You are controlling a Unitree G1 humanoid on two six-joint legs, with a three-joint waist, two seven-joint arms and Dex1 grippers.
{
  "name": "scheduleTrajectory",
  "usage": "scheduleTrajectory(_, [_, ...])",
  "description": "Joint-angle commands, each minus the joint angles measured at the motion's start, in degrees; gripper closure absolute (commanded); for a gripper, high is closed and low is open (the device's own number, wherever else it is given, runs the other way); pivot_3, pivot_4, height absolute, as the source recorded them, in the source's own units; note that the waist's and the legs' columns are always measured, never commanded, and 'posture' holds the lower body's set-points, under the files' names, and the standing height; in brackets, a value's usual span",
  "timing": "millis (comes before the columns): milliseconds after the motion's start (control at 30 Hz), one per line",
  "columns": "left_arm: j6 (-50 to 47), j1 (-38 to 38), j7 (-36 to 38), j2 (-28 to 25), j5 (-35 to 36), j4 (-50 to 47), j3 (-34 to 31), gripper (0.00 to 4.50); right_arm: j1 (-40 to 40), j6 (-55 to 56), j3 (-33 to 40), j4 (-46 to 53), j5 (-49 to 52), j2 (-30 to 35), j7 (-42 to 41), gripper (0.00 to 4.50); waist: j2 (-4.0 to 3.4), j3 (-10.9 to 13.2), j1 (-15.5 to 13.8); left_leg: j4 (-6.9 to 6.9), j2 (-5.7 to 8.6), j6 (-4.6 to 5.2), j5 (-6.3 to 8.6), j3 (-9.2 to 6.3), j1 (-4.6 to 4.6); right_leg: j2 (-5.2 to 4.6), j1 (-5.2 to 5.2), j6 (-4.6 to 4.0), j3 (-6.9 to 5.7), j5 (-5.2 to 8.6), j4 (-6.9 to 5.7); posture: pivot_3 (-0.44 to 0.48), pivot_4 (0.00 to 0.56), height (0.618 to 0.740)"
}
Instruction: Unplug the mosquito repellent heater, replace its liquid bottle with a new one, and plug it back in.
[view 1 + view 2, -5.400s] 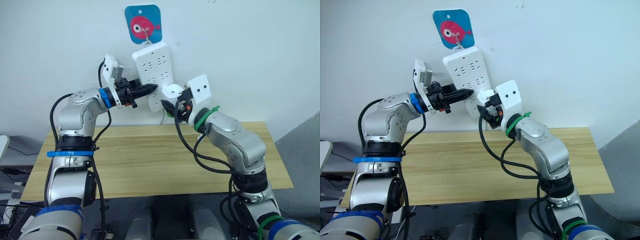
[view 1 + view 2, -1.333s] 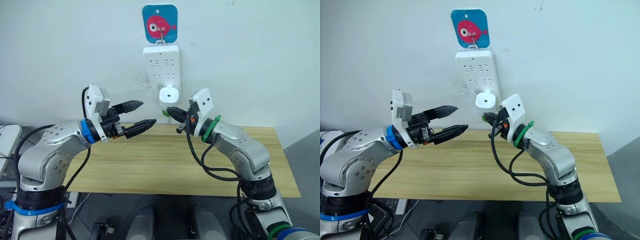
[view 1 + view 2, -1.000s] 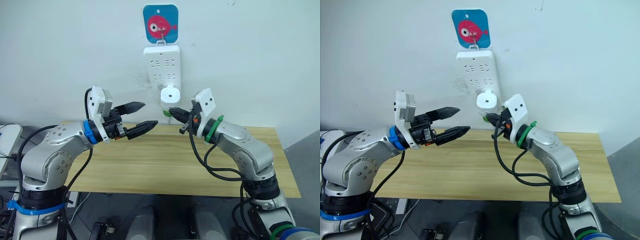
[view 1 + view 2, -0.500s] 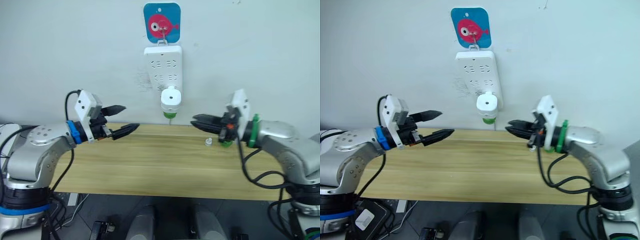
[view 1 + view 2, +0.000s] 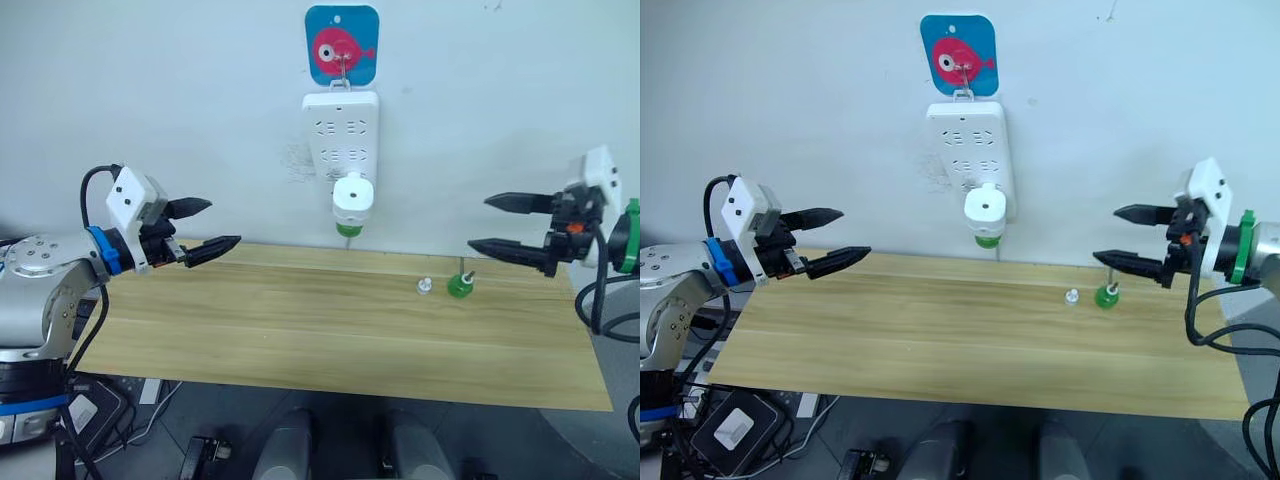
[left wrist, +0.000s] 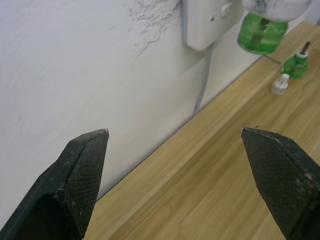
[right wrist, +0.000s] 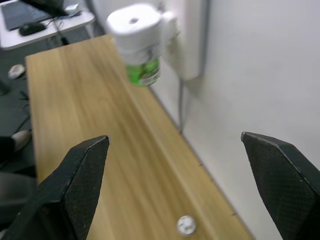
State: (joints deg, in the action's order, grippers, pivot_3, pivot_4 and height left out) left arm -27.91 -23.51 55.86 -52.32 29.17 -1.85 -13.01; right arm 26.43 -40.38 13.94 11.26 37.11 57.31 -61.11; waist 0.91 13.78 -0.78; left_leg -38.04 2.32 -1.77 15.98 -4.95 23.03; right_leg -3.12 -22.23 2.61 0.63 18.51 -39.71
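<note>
White heater [image 5: 352,195] plugged in (green bottle beneath); wick bottle [image 5: 459,285] upright.

white power strip [image 5: 340,134], fish hook plaque [image 5: 342,45], wooden table [image 5: 300,330]

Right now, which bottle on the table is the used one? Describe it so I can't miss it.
Start at the white power strip on the wall, then drop to the wooden table toward the right gripper. The used bottle is the tiny green one with a bare dark wick, beside a small white cap.
</note>
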Motion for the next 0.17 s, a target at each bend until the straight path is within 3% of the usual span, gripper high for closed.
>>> scheduleTrajectory(33, [0.76, -2.45, 0.69, 0.23, 0.22, 0.72, -0.49, 0.00, 0.24, 0.09, 1.74, 0.19, 0.11, 1.56, -0.31, 0.01, 0.00, 0.00, -0.04, 0.00, 0.00, -0.01, -0.01, 0.01, 0.00, 0.00, 0.00, 0.00, 0.01, 0.00, -0.01, 0.110, 0.182, 0.740])
scheduleTrajectory(167, [2.26, -4.25, 1.17, 0.96, -0.99, 2.25, 0.39, 0.00, -0.24, 0.93, 1.98, -0.44, -0.56, 1.44, 0.24, 0.01, 0.00, 0.00, -0.06, -0.01, 0.00, -0.01, -0.01, 0.07, 0.01, 0.00, -0.02, 0.00, 0.02, 0.00, -0.01, 0.105, 0.183, 0.740])
